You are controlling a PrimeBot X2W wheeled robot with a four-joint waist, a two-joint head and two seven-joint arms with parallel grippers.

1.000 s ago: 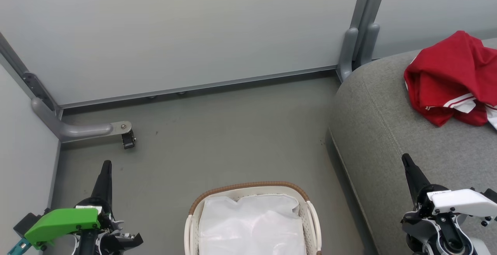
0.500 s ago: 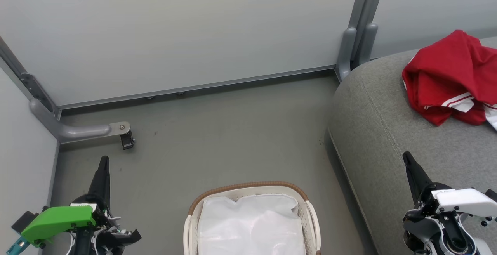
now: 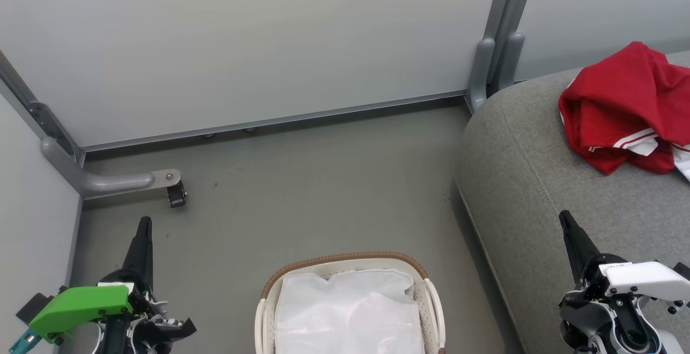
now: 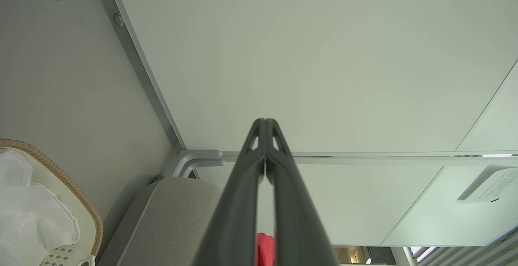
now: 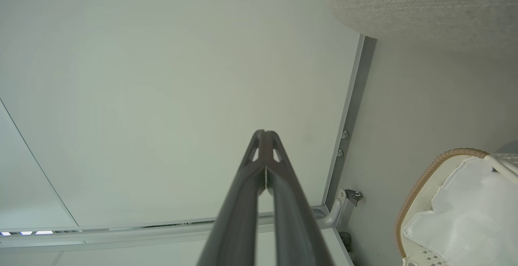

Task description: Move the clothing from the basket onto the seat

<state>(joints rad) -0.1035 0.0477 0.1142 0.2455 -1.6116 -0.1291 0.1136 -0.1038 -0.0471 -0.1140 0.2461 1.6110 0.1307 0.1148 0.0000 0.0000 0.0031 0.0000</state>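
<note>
Head view, left gripper (image 3: 144,223): lower left, over the floor (image 3: 323,181); its two dark fingers are pressed together with nothing between them, and a green cover sits on the wrist.
Right gripper (image 3: 565,218): lower right, seen against the near part of the sofa (image 3: 528,181); fingers closed tight and empty, with a white cover on the wrist.
Laundry basket (image 3: 345,257): at the bottom centre, standing on the floor between the two grippers and near the sofa's rounded end; white perforated walls, brown woven rim.
White sheet (image 3: 347,311): lies inside the basket and covers what shows of its inside.
Caster (image 3: 177,195): small and black, on a grey bracket by the floor's far left corner.
Clothing (image 3: 620,101): bright red with white stripes, bunched on the sofa's seat toward its far right edge, well apart from the basket and both grippers; cut by the picture's right edge.
Wall panels (image 3: 269,36): pale grey, along the floor's far edge.
Left wrist view: fingertips meet before a pale panel; a red sliver shows low between the fingers.
Right wrist view: fingertips meet; the basket with the sheet sits lower right.
</note>
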